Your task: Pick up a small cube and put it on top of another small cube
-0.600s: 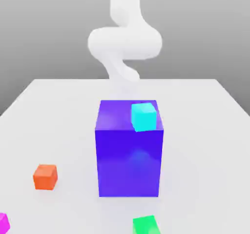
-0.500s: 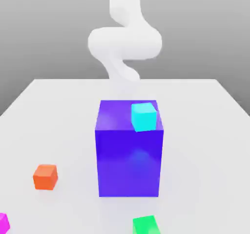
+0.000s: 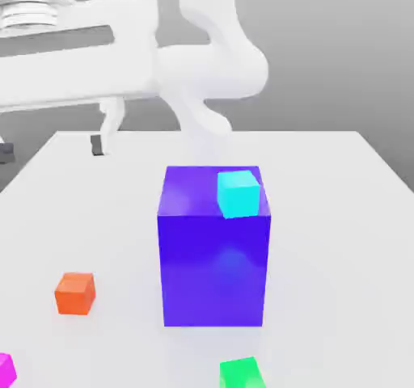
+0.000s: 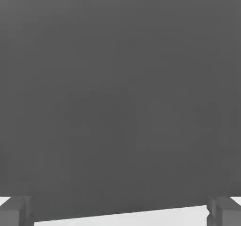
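The small cube (image 3: 5, 369), bright magenta-pink, lies at the table's near corner on the exterior view's left, cut by the frame edge. Another small cube (image 3: 241, 373), bright green, sits at the near edge in front of the big block. My gripper (image 3: 50, 149) hangs high above the table's near side on the exterior view's left, well away from both cubes. Its jaws stand wide open with nothing between them. In the hand view the two fingertips (image 4: 14, 211) frame a grey background and a thin strip of table.
A big blue-violet block (image 3: 214, 253) stands mid-table with a small cyan cube (image 3: 238, 193) on its top. A small orange cube (image 3: 75, 293) lies on the exterior view's left of the block. The white table (image 3: 340, 241) spreads around them.
The arm's hand and forearm have swung into the exterior view at the upper left. None of the cubes has moved.
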Motion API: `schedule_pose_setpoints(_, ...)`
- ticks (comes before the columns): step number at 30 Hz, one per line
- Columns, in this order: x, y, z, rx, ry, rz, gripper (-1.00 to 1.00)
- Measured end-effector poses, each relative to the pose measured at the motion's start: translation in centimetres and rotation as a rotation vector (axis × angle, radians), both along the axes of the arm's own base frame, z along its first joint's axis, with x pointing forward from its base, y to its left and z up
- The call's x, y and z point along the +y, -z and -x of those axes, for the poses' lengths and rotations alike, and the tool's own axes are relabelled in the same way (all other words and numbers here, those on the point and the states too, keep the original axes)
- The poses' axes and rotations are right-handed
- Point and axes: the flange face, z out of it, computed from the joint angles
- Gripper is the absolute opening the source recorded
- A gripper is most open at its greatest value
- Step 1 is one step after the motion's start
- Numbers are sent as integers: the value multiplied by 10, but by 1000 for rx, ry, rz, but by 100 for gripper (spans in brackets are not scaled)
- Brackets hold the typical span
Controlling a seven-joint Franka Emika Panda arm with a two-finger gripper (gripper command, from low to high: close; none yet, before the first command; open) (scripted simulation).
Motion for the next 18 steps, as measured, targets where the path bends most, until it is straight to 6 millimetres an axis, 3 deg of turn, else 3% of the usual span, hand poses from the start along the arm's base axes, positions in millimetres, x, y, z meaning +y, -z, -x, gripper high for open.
schedule_pose_setpoints(7, -59, 111, -5, 149, 46, 6, 0)
schedule_pose_setpoints(15, -127, 232, 26, 322, 98, 50, 0)
schedule_pose_setpoints(18, -136, 278, 30, 343, 102, 59, 0)
